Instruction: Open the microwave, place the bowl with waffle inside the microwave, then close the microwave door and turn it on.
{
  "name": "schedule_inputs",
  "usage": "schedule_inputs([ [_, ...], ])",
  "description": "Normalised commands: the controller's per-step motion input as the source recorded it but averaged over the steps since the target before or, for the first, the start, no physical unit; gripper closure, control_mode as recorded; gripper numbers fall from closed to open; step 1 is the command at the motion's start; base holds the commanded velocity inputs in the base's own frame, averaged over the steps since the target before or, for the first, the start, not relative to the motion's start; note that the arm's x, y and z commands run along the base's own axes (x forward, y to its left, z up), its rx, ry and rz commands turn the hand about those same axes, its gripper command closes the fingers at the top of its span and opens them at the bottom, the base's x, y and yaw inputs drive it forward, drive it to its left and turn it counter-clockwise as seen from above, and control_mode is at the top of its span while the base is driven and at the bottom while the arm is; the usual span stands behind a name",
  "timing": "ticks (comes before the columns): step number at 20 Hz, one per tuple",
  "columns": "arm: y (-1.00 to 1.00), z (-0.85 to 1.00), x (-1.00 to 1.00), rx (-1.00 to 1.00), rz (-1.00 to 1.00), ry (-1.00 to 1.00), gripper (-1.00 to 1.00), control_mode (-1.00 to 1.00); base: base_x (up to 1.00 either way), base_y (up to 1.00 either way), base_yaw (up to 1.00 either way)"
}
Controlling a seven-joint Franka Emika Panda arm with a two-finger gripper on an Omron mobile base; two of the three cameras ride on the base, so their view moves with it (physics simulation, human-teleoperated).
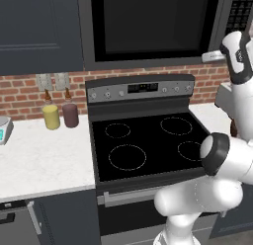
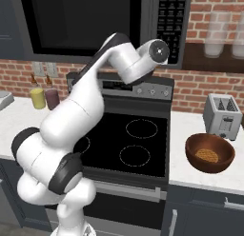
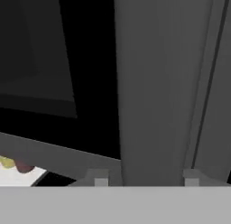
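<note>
The microwave [image 1: 153, 21] hangs above the stove, and its door [image 2: 81, 21] with the black glass window looks shut. The keypad strip [image 2: 170, 21] runs down its right side. In the hand view my gripper [image 3: 145, 179] is open. Its fingertips [image 3: 100, 178] stand wide apart on either side of the door's grey bar handle [image 3: 155, 83], which is very close. My wrist [image 2: 157, 52] is raised in front of the door's right edge. The reddish-brown bowl [image 2: 209, 153] with the waffle [image 2: 207, 156] sits on the counter right of the stove.
The black-topped stove [image 1: 148, 140] lies under the microwave, with its knob panel [image 1: 141, 88] behind. A silver toaster [image 2: 221, 116] stands behind the bowl. A yellow bottle [image 1: 51, 115] and a dark red bottle [image 1: 70, 114] stand on the left counter [image 1: 44, 155] by the brick wall.
</note>
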Motion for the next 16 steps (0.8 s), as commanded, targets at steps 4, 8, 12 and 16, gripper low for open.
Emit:
schedule_inputs([
  [4, 1.00, -0.18, 0.41, -0.04, 0.00, -0.27, 1.00, -1.00, 0.00, 0.00, 0.00],
  [8, 0.94, 0.13, 0.46, 0.00, 0.00, -0.09, 1.00, -1.00, 0.00, 0.00, 0.00],
  [12, 0.66, 0.68, 0.36, 0.00, 0.00, 0.06, 1.00, -1.00, 0.00, 0.00, 0.00],
  [16, 0.35, 0.95, 0.03, -0.01, 0.00, 0.22, 1.00, -1.00, 0.00, 0.00, 0.00],
])
